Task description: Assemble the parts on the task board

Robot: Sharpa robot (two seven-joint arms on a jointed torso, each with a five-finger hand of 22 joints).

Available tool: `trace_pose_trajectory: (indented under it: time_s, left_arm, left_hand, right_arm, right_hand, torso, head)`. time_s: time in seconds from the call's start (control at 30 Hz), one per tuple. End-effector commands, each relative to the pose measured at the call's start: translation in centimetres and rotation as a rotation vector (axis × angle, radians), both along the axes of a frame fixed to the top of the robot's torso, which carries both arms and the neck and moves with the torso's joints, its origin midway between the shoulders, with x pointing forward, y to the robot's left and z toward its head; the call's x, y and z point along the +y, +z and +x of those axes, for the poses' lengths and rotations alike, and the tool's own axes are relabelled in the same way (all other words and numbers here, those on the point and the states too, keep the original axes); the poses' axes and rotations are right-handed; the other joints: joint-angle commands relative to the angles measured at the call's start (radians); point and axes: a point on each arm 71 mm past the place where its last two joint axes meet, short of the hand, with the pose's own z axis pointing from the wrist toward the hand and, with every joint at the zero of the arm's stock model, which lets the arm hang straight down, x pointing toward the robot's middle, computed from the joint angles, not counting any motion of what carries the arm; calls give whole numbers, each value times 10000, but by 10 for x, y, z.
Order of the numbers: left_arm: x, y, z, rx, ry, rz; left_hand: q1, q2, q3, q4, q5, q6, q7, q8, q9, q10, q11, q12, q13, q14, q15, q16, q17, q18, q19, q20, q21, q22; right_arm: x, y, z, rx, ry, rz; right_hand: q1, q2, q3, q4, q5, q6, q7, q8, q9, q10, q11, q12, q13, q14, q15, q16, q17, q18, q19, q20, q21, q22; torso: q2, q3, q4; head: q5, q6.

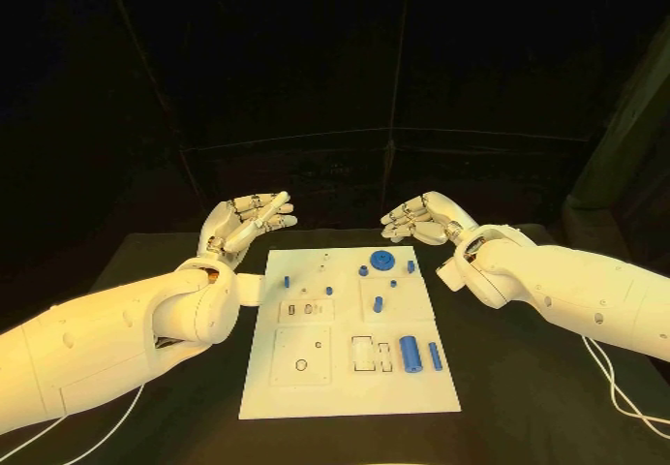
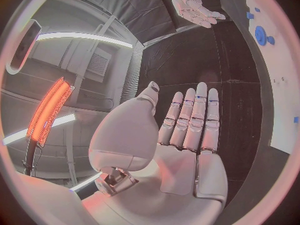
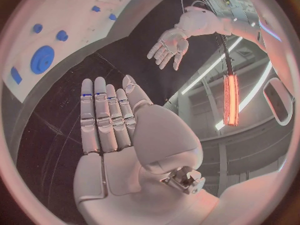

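Observation:
The white task board (image 1: 350, 392) lies in the middle of the black table. Blue parts sit on it: a round disc (image 1: 381, 258) near the far edge, a short peg (image 1: 377, 306) in the middle, a thick cylinder (image 1: 411, 353) and a slim bar (image 1: 435, 356) near the front right. My left hand (image 1: 252, 225) hovers past the board's far left corner, fingers straight and apart, holding nothing (image 2: 187, 135). My right hand (image 1: 426, 218) hovers past the far right corner, likewise empty (image 3: 112, 125). The wrist views catch the disc (image 2: 261, 35) (image 3: 42, 60).
Several small blue pegs (image 1: 329, 290) dot the board's far half, and cut-out slots (image 1: 302, 365) mark its near half. Bare black table (image 1: 531, 387) surrounds the board. A white cable (image 1: 615, 387) trails under my right arm.

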Motion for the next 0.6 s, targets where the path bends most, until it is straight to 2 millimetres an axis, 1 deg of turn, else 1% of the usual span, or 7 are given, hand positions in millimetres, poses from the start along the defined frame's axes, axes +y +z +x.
trace_pose_trajectory:
  time_s: [0.03, 0.17, 0.3, 0.43, 0.47, 0.5, 0.6]
  left_arm:
    - [-9, 5, -6, -195, -1128, 25]
    - [-12, 6, -11, -149, -1410, -10]
    - [-14, 7, -13, -109, -1610, -61]
    - [-15, 7, -15, -66, -1768, -112]
    - [-16, 7, -16, -53, -1800, -120]
    - [-16, 7, -16, -29, -1835, -127]
    - [-15, 7, -16, 1, -1865, -129]
  left_hand:
    - [188, 36, 13, -203, 5, 255, -14, 1, -74, 328, -88, -65, -57, 302, -82, -63, 22, 157, 275, -91, -12, -93]
    - [247, 71, 6, -381, 3, 402, -49, -108, -159, 523, -122, -226, -119, 468, -118, -207, 27, 153, 441, -132, -114, -202]
    - [259, 91, -5, -477, 8, 463, -61, -185, -203, 598, -133, -340, -143, 525, -122, -313, 26, 152, 507, -141, -190, -273]
    - [241, 108, -17, -508, 7, 493, -62, -223, -220, 637, -135, -394, -148, 558, -125, -362, 27, 152, 542, -144, -226, -307]
    - [241, 108, -17, -508, 7, 493, -62, -223, -220, 637, -135, -394, -148, 558, -125, -362, 27, 152, 542, -144, -226, -307]
    - [241, 108, -17, -508, 7, 493, -62, -223, -220, 637, -135, -394, -148, 558, -125, -362, 27, 152, 542, -144, -226, -307]
    - [211, 121, -35, -525, 7, 520, -60, -255, -230, 669, -135, -441, -151, 589, -127, -403, 29, 152, 576, -147, -255, -336]
  right_arm:
    - [9, -1, 3, -899, 802, -3536]
    - [17, -1, 6, -1319, 954, -4910]
    - [25, -2, 10, -1593, 1024, -5992]
    - [31, -3, 12, -1765, 1051, -6635]
    - [33, -4, 12, -1786, 1061, -6757]
    - [34, -4, 13, -1782, 1075, -6924]
    - [36, -4, 14, -1737, 1105, -7134]
  right_hand:
    - [105, -93, -12, 11, -45, 212, -72, -90, -3, 302, -125, -106, 4, 621, -190, 148, 107, 126, 377, -214, 453, 223]
    - [59, -205, -106, 20, -107, 385, -166, -229, -8, 568, -269, -297, 6, 1565, -431, 462, 381, 121, 964, -492, 1259, 642]
    - [65, -289, -171, 18, -79, 475, -225, -398, -11, 634, -334, -487, 6, 2305, -590, 850, 725, 108, 1274, -674, 1969, 1035]
    - [7, -338, -233, 25, -101, 455, -251, -560, -18, 484, -355, -515, 2, 2660, -660, 1308, 1060, 107, 1462, -750, 2483, 1323]
    - [-16, -344, -255, 28, -107, 447, -247, -616, -15, 453, -376, -509, 6, 2667, -663, 1557, 1220, 107, 1491, -771, 2658, 1425]
    - [-38, -389, -309, 5, -127, 428, -264, -724, -10, 346, -380, -495, 12, 2664, -658, 2211, 1632, 111, 1498, -804, 3062, 1666]
    - [-45, -345, -324, 23, -120, 389, -266, -752, -13, 233, -363, -507, 9, 2638, -683, 2736, 1990, 99, 1443, -787, 3428, 1891]
  torso:
    - [297, -38, 132]
    - [454, -39, 195]
    - [598, -46, 277]
    - [714, -63, 357]
    - [738, -67, 370]
    - [768, -74, 386]
    - [842, -88, 426]
  head:
    - [-95, 82]
    - [-147, 130]
    - [-227, 179]
    - [-307, 185]
    - [-315, 187]
    - [-323, 195]
    - [-355, 191]
